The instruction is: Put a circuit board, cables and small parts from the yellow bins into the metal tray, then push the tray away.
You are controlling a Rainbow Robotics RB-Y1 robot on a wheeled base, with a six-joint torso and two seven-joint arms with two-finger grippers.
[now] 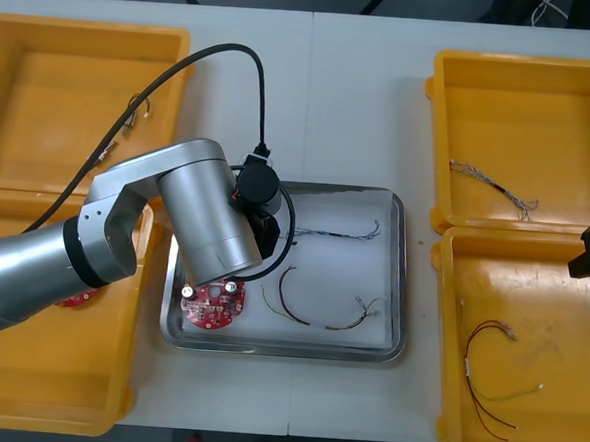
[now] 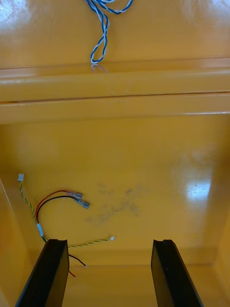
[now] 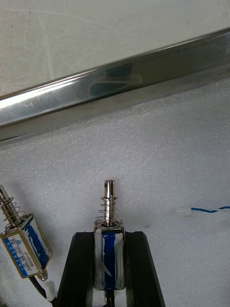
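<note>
My left gripper (image 3: 109, 236) is opening around a small metal part (image 3: 109, 256) with a blue label and a spring pin, low over the white inside of the metal tray (image 3: 115, 91). A second such small metal part (image 3: 21, 245) lies beside the fingers. In the front view the left gripper (image 1: 267, 234) hangs over the tray's (image 1: 396, 287) left half, above a red circuit board (image 1: 210, 304). A blue and white cable (image 1: 339, 232) and a black cable (image 1: 310, 307) lie in the tray. My right gripper (image 2: 110, 273) stands open over the near right bin (image 2: 158, 158).
The near right bin (image 1: 565, 398) holds red and yellow cables (image 1: 491, 373). A twisted blue and white cable (image 1: 497, 188) lies in the far right bin. The far left bin has a thin cable (image 1: 120, 130). Another red circuit board (image 1: 75, 298) peeks from under my left arm.
</note>
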